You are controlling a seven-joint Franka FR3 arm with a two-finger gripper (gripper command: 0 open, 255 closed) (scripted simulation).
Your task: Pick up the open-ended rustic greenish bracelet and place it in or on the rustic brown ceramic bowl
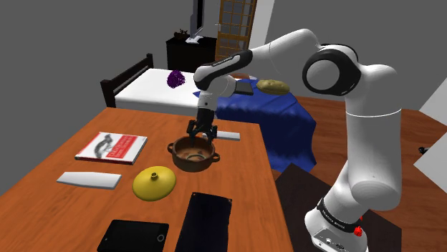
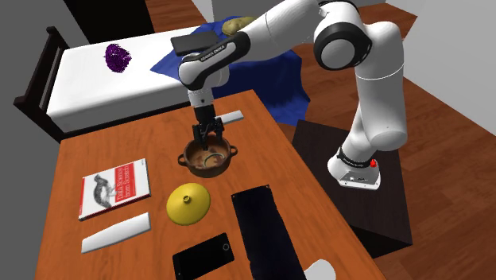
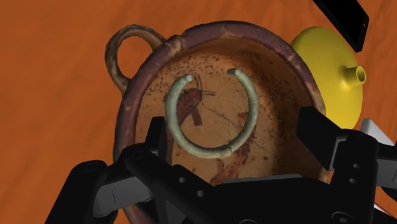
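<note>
**Bracelet's in the bowl, and the exit is the tricky bit**

Right, look at this: the greenish open-ended bracelet (image 3: 252,111) lies flat on the painted floor of the brown bowl (image 3: 135,89), with its gap turned away from the hand. The gripper (image 3: 233,124) hovers just above it. The jaws are released and stand wide apart, one to each side of the ring, touching nothing. From the shoulder view the black fingers hang right at the bowl's rim, close over the far side.

So the placing looks done to me. What worries me is the way out. Those fingertips sit low, and I reckon any sideways drift on the lift clips the rim, which could shove or tip the bowl across the tabletop (image 1: 243,179). The yellow lid (image 1: 154,182) sits near enough that a hard nudge might knock the two together.

The other risk is a dip. If the hand sinks instead of rising, a fingertip could slip inside that thin ring, hook it and flick it up the wall and over the edge. If the jaws shut early, they could pinch it again and carry it off.

A straight vertical lift with the jaws left apart looks the safest call from here.
</note>
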